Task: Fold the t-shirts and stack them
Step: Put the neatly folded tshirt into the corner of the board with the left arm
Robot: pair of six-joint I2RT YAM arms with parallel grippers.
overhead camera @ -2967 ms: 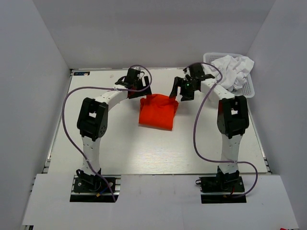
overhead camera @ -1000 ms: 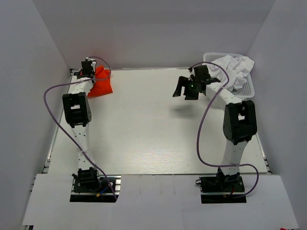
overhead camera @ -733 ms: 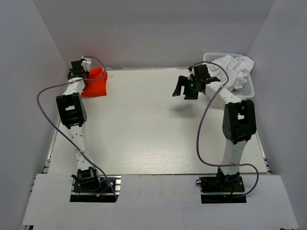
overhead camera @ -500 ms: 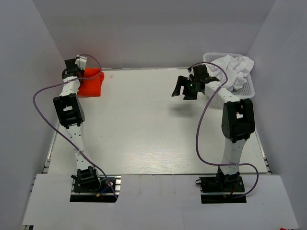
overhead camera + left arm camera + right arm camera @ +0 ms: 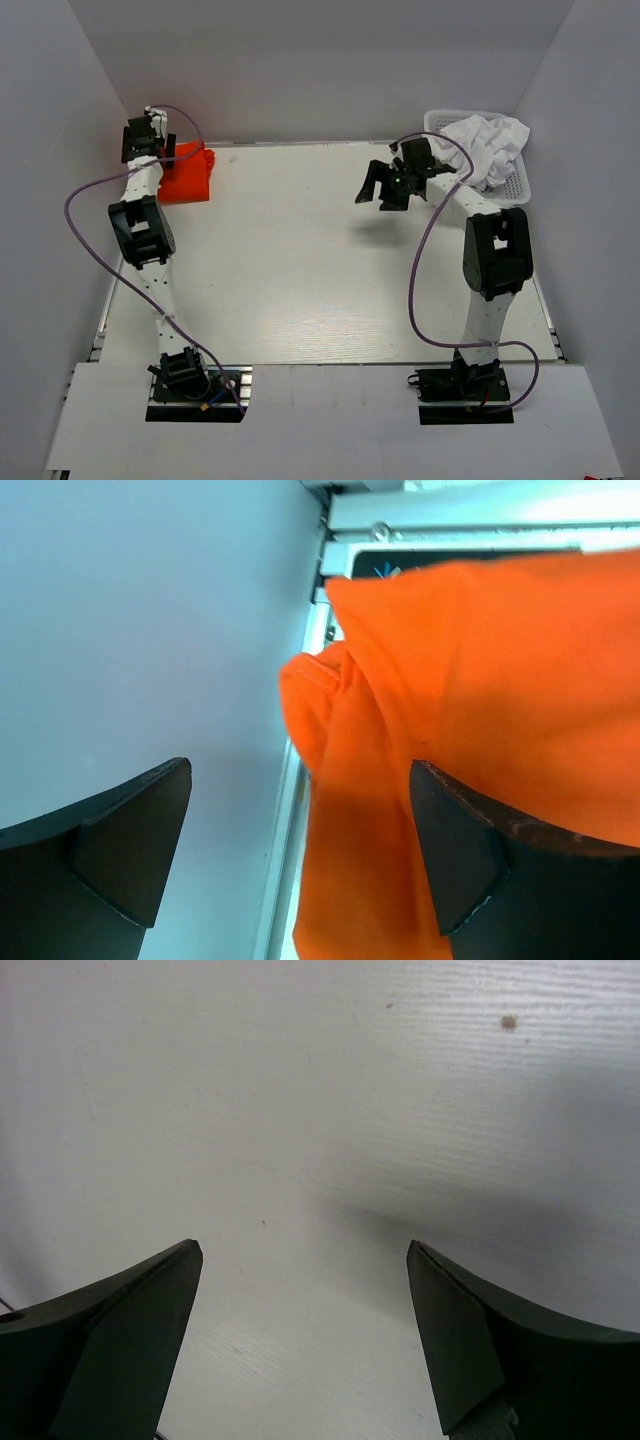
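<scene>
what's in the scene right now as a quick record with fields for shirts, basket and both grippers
placed: folded bright orange-red cloth t-shirt, far left corner of the white table
waiting: crumpled white cloth t-shirts heaped in the white plastic lattice basket, far right corner
left gripper: open, at the orange-red t-shirt, not gripping it
right gripper: open, empty, over bare table
</scene>
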